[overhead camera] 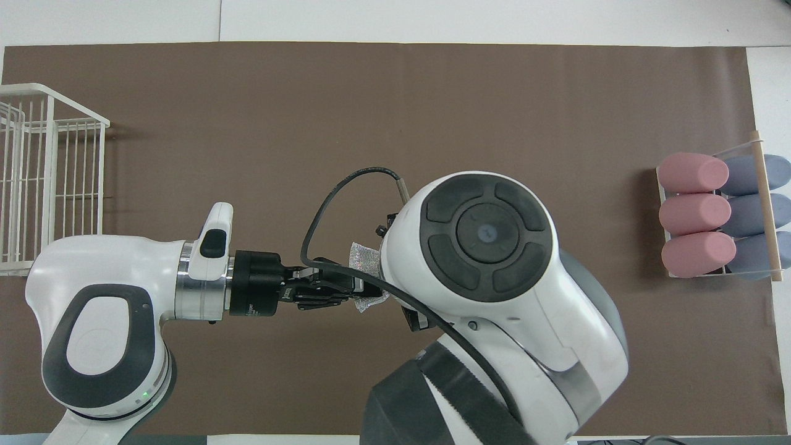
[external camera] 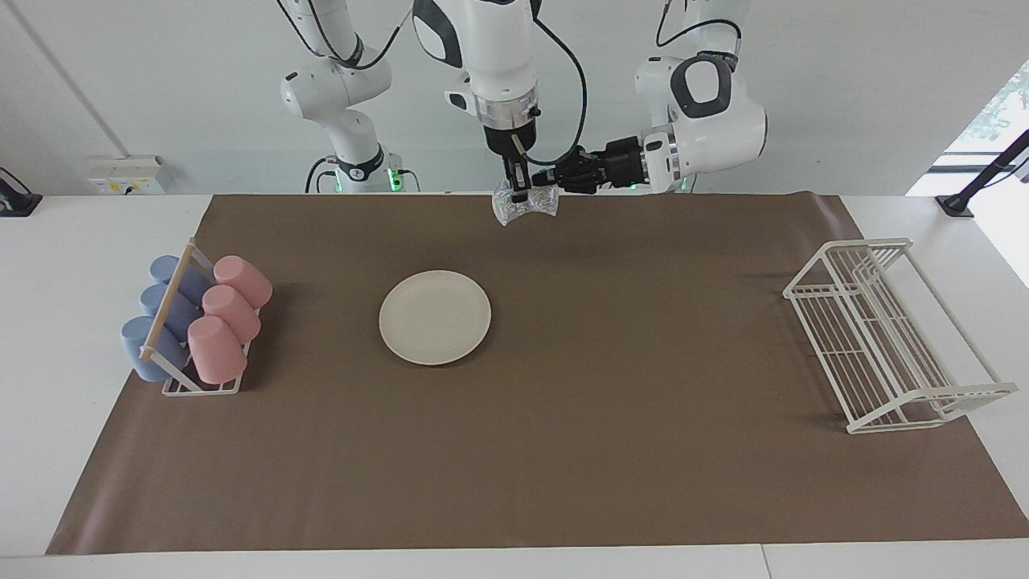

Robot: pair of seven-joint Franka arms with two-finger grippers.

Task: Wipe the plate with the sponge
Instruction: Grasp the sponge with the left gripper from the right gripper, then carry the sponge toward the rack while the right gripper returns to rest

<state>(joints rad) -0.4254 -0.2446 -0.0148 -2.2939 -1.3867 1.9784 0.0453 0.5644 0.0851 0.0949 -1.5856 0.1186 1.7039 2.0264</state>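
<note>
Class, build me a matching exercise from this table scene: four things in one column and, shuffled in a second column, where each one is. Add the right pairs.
Things
1. plate
2. sponge
3. pink cups
4. white wire rack

Places
A. at the left arm's end of the table
B. flat on the brown mat
C. held up in the air between both grippers
D. in a holder at the right arm's end

Pairs: 1-B, 2-C, 3-D, 4-A

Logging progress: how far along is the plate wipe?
Early. Done: sponge is lifted off the table. In hand: both tools meet at it in the air, left tool shut on it, right tool at its middle; looks like a handover. Left: plate lies untouched on the mat; no wiping yet.
</note>
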